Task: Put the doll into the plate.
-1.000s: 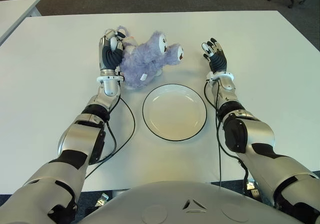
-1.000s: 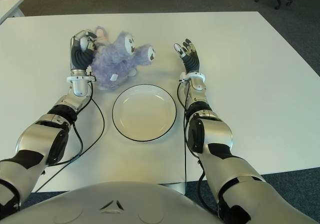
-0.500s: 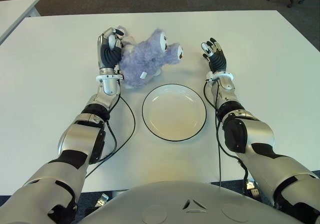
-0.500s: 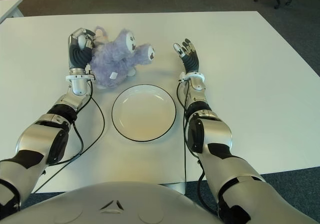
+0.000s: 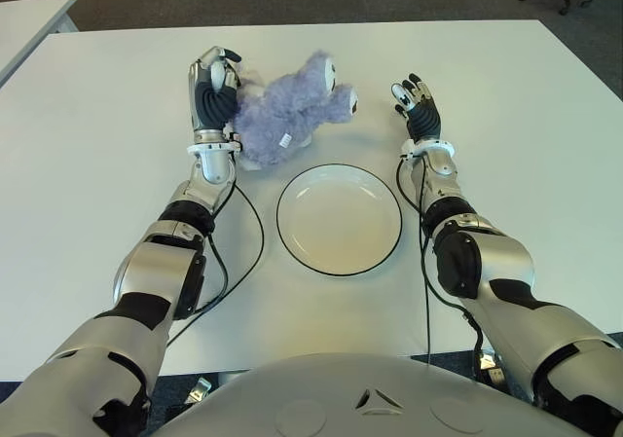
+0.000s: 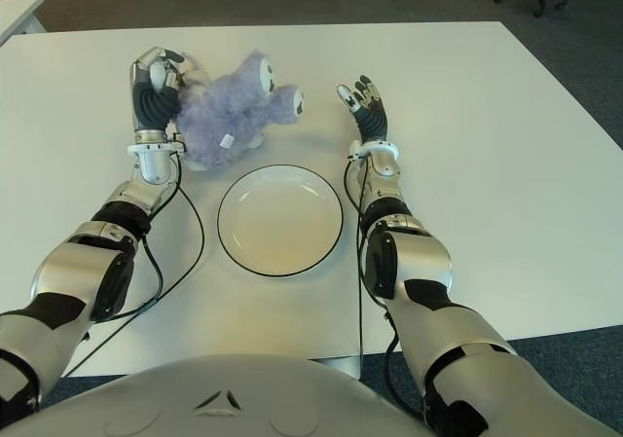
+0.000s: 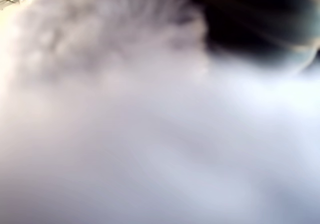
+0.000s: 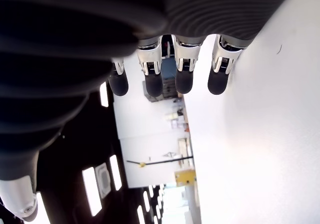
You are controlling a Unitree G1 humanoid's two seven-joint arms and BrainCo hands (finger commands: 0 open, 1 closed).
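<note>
The left hand (image 5: pixel 213 89) has its fingers curled around the far-left end of the purple plush doll (image 5: pixel 288 108), gripping it; in the left wrist view pale fur fills nearly everything, so the fingers themselves cannot be made out there, and which part of the doll they pinch is hidden. The forearm reaches forward over the table from the elbow with the hand tilted upward. The doll sits beyond the white plate (image 5: pixel 339 219), just past its far rim and towards its left, apart from it; whether it is off the white table (image 5: pixel 506 116) cannot be told. The right hand (image 5: pixel 417 103) shows beyond the plate's right side, palm facing left, fingers (image 8: pixel 183 74) straight and spread, holding nothing.
</note>
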